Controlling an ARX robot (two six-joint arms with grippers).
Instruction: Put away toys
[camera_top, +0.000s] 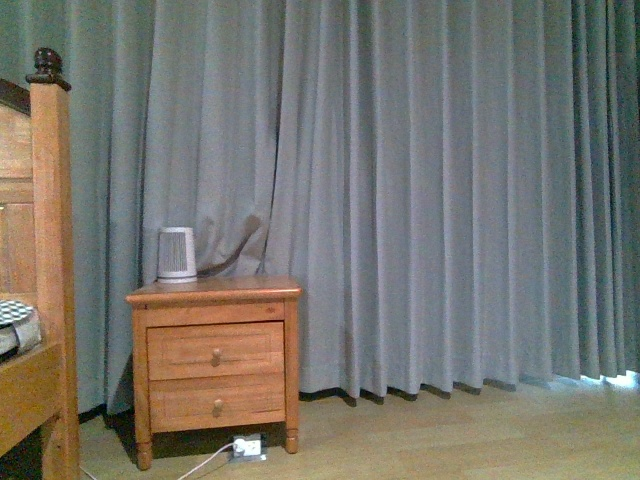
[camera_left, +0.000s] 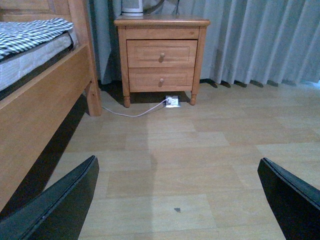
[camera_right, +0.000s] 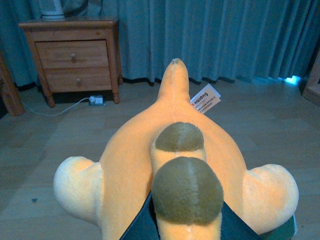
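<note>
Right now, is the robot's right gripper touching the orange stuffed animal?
Touching. The right wrist view shows the orange plush toy wedged between the dark fingers of the right gripper, which press against its body with no gap.

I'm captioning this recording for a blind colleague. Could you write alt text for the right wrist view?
An orange plush toy, held in the right gripper, fills the foreground, a paper tag near its far tip. Behind it stand a two-drawer wooden nightstand and grey-blue curtains on a wood floor.

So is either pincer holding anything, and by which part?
Right pincer grips the orange plush toy at the camera-side end of its body; left pincer is open and empty.
</note>
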